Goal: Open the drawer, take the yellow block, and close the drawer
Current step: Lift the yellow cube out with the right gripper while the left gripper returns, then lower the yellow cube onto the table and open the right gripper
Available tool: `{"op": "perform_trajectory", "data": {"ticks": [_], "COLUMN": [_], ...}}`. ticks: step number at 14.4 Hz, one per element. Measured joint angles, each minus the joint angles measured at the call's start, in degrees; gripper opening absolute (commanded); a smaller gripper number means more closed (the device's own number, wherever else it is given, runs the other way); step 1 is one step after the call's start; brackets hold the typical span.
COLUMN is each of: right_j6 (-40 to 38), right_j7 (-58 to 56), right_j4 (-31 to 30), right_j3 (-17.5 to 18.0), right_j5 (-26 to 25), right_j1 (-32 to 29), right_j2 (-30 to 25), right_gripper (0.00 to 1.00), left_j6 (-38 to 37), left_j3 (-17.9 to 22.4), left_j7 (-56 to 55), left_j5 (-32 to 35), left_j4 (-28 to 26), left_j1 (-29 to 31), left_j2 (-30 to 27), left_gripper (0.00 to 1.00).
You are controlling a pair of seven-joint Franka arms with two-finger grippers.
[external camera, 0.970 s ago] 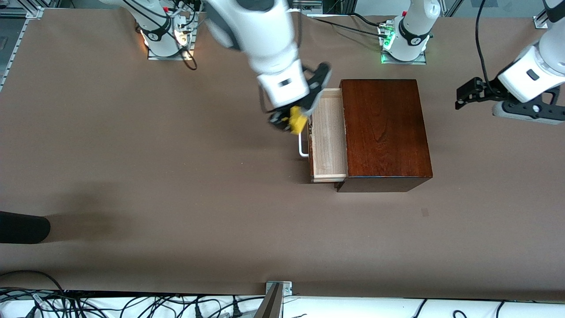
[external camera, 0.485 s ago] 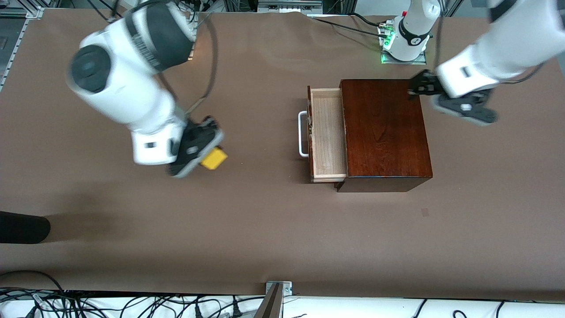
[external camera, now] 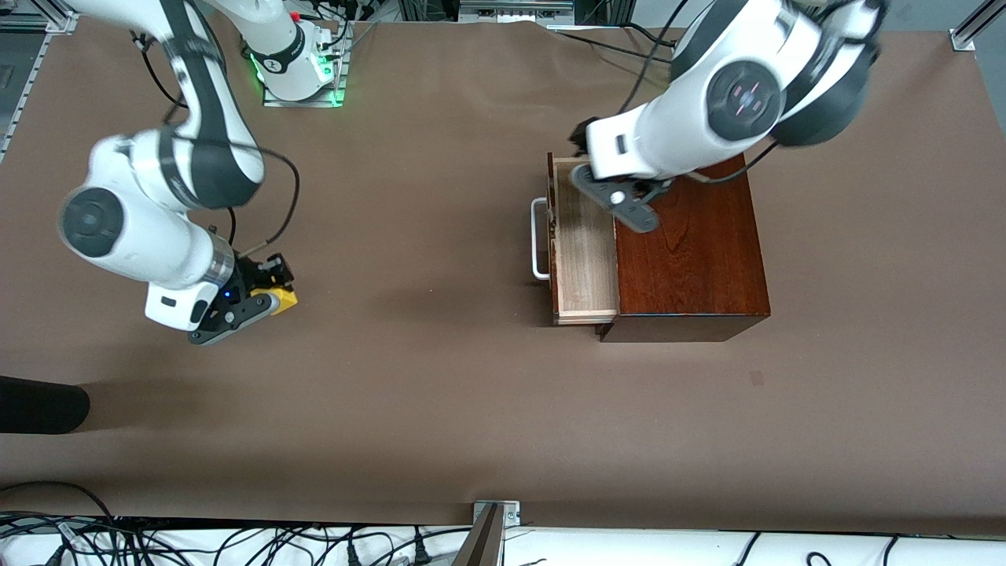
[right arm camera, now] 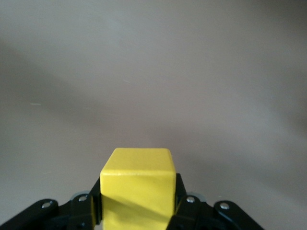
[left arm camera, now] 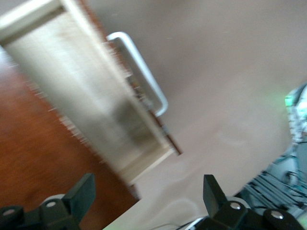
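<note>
Right gripper (external camera: 263, 292), high over the brown table (external camera: 440, 393) toward the right arm's end, well apart from the wooden box (external camera: 692, 259): clamped on the yellow block (external camera: 277, 297), one black finger (right arm camera: 86, 211) pressed against each side face. Yellow block seated between the fingertips, top face and front face exposed (right wrist view), bare table surface filling the rest of that view. The block hangs well clear of the table.

Left gripper (external camera: 585, 157), over the open drawer (external camera: 583, 251) at the end of the drawer farther from the front camera, close to the edge of the box top: fingers (left arm camera: 84, 189) spread wide apart, gripping nothing (left wrist view), pale drawer floor and white handle (left arm camera: 141, 72) visible between and past them.

Drawer pulled out of the dark reddish-brown box toward the right arm's end of the table, pale light-wood interior exposed and holding no visible object. White U-shaped bar handle (external camera: 538, 238) on the drawer front, untouched by either gripper.

Yellow block well apart from the drawer, out on the table side that the drawer front faces, slightly nearer to the front camera than the handle's midpoint.
</note>
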Motion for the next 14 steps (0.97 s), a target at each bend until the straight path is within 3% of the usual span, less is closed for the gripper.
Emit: {"op": "perform_trajectory", "data": {"ticks": [3, 5, 10, 12, 13, 14], "right_j6": [6.3, 7.5, 17.4, 18.0, 18.1, 18.3], "right_j7": [8.1, 12.3, 18.1, 20.5, 21.0, 21.3], "right_j4": [-8.0, -11.0, -18.8, -19.5, -19.8, -20.0], "right_j3": [0.1, 0.2, 0.2, 0.2, 0.2, 0.2], "right_j5": [-3.3, -3.7, -3.7, -3.7, -3.7, -3.7], "right_j1": [-0.1, -0.1, -1.4, -1.5, -1.5, -1.5], "right_j2": [0.1, 0.1, 2.5, 3.4, 3.6, 3.8], "right_gripper": [0.00, 0.00, 0.00, 0.00, 0.05, 0.18], "left_j6": [0.0, 0.8, 7.5, 9.7, 11.9, 14.5], "left_j3": [0.0, 0.0, 0.1, 0.0, 0.0, 0.0], "left_j7": [0.6, 3.6, 23.8, 31.5, 35.4, 38.6], "left_j5": [-6.2, -6.7, -4.9, 0.2, 3.9, 7.0], "left_j4": [5.7, 7.1, 7.6, 7.6, 7.7, 7.7], "left_j1": [-0.4, -2.3, -7.1, -9.6, -11.5, -13.0], "left_j2": [6.9, 10.4, 15.2, 17.4, 18.6, 19.7], "left_gripper": [1.00, 1.00, 1.00, 1.00, 1.00, 1.00]}}
